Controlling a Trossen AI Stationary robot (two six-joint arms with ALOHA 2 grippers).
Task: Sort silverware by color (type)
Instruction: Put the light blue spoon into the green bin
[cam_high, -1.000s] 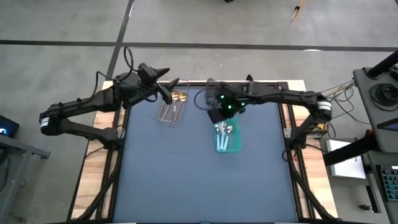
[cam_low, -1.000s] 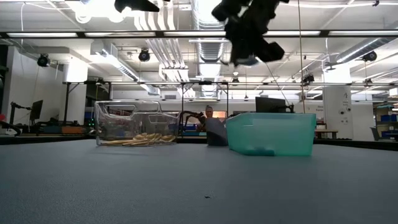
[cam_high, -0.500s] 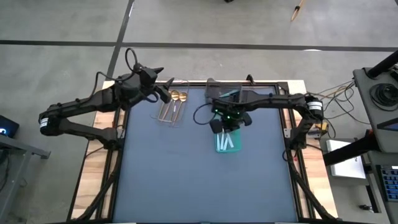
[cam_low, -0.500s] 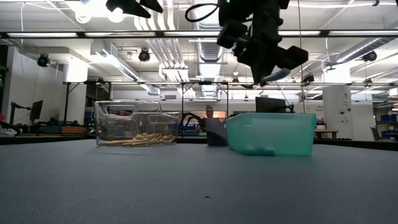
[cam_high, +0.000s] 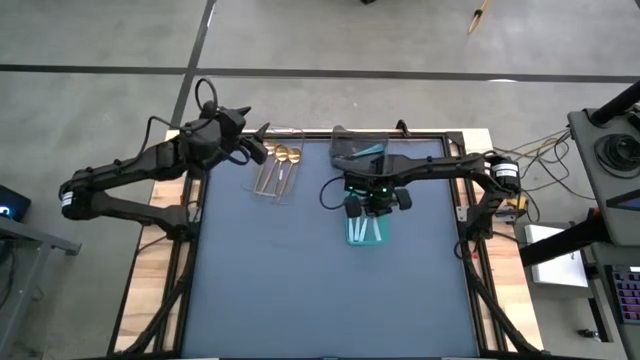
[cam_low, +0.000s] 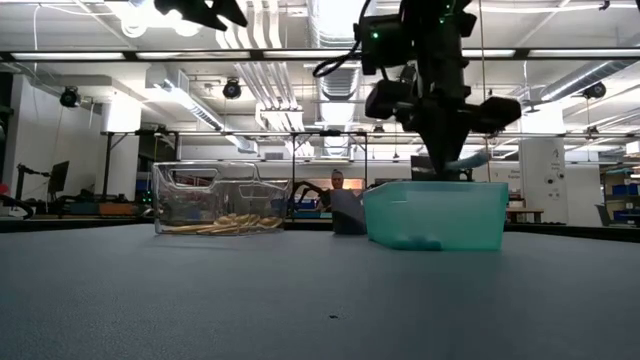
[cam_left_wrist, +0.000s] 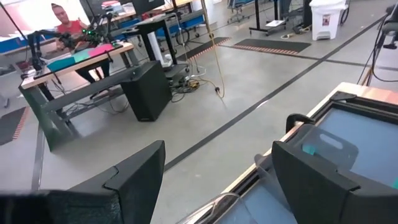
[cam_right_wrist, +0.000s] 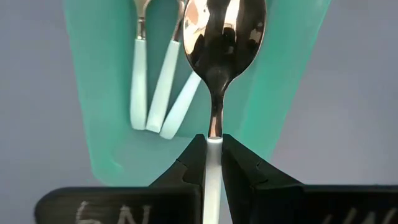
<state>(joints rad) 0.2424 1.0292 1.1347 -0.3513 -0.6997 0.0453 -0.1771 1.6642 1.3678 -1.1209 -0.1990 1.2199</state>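
The right gripper (cam_right_wrist: 213, 163) fingers pinch a light-blue-handled spoon (cam_right_wrist: 219, 43) directly over the teal bin (cam_high: 366, 228), three like spoons (cam_right_wrist: 157, 93) lying below it, while the left gripper (cam_high: 256, 146), fingers spread, hangs beside the clear bin (cam_high: 277, 172) of gold spoons (cam_high: 287, 155) near the counter (cam_high: 300, 280) far edge.

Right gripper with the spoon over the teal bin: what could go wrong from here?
The right gripper pinches only the neck end of the spoon's handle, so it could swivel or slip. It hangs above the teal bin; released off-centre, it might bounce off the three spoons inside or the rim.
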